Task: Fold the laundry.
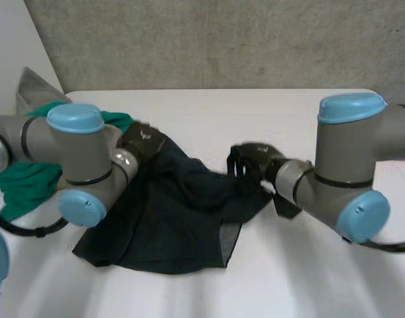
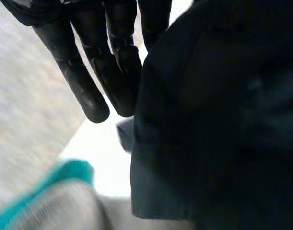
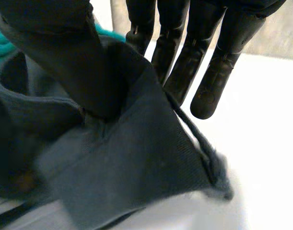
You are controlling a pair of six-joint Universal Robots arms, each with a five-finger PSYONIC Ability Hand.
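Now R hand (image 3: 183,60) pinches dark cloth (image 1: 169,212) edge w/ thumb; L hand (image 2: 104,62) at other corner, grip unclear.

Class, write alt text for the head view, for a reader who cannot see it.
A dark navy garment stretches between the robot's two black hands, its lower part resting on a white table; the left hand is at its far corner and the right hand pinches the opposite edge. A teal cloth lies bunched beside the left arm.
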